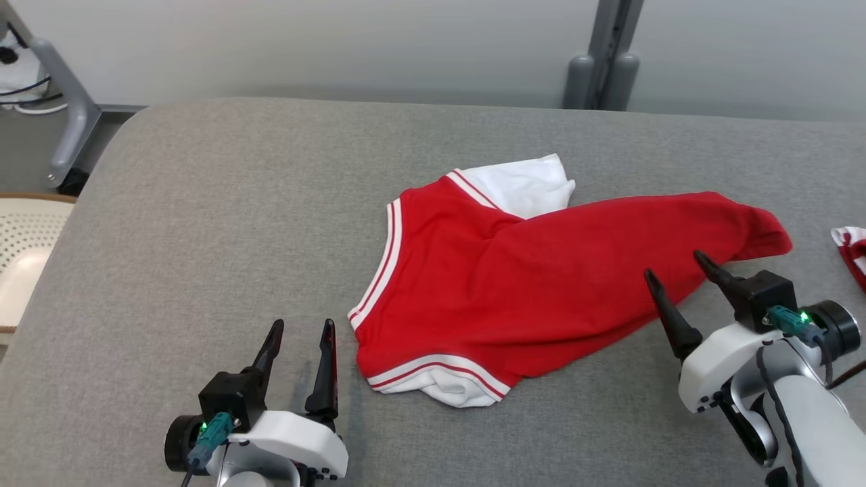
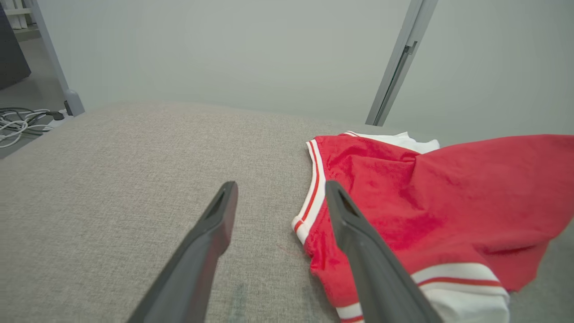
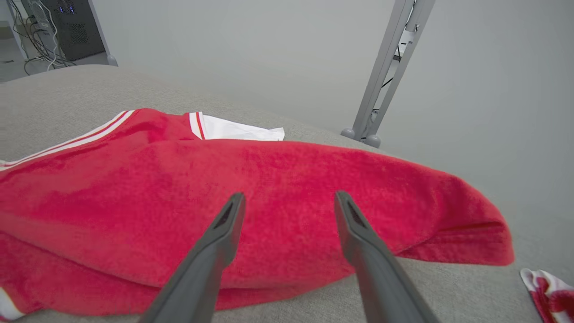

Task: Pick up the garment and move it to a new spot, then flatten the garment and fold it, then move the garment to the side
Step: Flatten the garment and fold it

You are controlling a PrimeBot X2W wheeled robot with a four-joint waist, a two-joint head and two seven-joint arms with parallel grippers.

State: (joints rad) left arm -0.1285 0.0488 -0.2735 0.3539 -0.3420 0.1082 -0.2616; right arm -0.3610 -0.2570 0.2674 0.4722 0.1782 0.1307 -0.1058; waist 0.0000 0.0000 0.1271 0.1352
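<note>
Garment [image 1: 541,284], red with white, red-striped trim, lies rumpled at the middle of the grey padded table [image 1: 203,203], released by both grippers. Nearest the robot, the left gripper [image 1: 303,325] hangs over bare table just beside the garment's near left corner, its two dark fingers spread apart and holding nothing; in the left wrist view its right finger crosses in front of the striped edge. On the other side, the right gripper [image 1: 673,264] sits at the garment's near right edge with its jaws wide apart and empty. In the right wrist view its fingers point over the red fabric, and I cannot tell whether their tips touch it. At the garment's near hem a white band with a red stripe curls over a bulge of white fabric. A matching striped band runs up its left side away from the robot. A broad red flap lies folded across the top and tapers toward the right, and a white panel peeks out from under it on the far side. Well apart, at the table's right edge, lies a small red-and-white scrap of cloth [image 1: 852,250]. Beyond the table's far edge stands a grey post [image 1: 602,67] against a pale wall [image 1: 338,40].
</note>
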